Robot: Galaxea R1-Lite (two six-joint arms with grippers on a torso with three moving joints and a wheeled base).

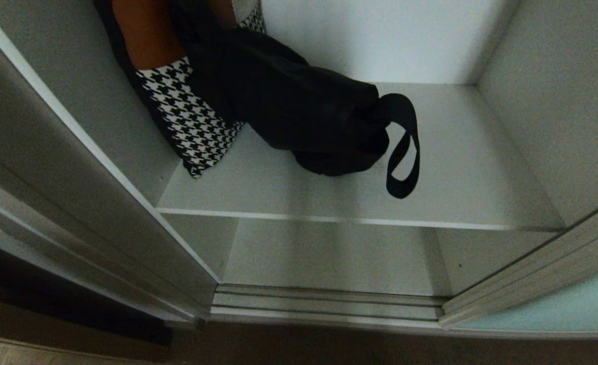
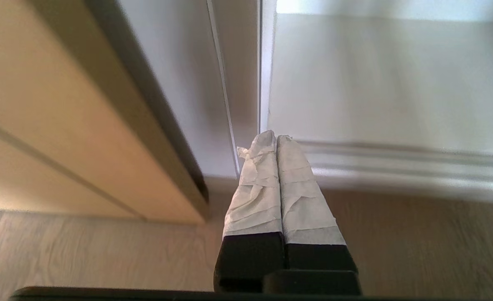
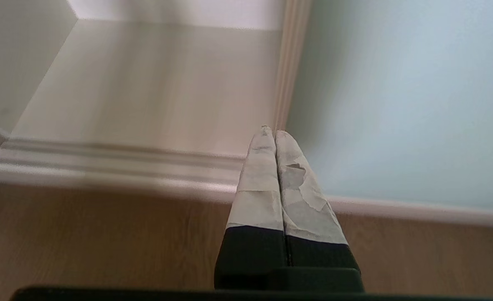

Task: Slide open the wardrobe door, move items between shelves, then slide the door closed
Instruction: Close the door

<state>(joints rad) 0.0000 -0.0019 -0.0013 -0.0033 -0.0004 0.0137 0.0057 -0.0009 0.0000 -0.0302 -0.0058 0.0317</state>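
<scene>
The wardrobe stands open in the head view. A black fabric bag [image 1: 299, 106] with a strap loop [image 1: 404, 152] lies on a light-grey shelf [image 1: 461, 162], leaning on a houndstooth piece [image 1: 192, 121] with an orange-brown top at the left wall. The lower shelf [image 1: 329, 258] holds nothing I can see. The sliding wardrobe door [image 1: 557, 309], pale teal glass, sits pushed to the right; it also fills the upper right of the right wrist view as the door [image 3: 405, 104]. My left gripper [image 2: 276, 138] is shut and empty, low over the floor by the wardrobe's left edge. My right gripper [image 3: 270, 133] is shut and empty near the door's frame.
The door track [image 1: 329, 304] runs along the wardrobe's bottom front. A tan wooden panel [image 2: 62, 125] stands left of the opening. Wood floor [image 2: 397, 242] lies in front. Neither arm shows in the head view.
</scene>
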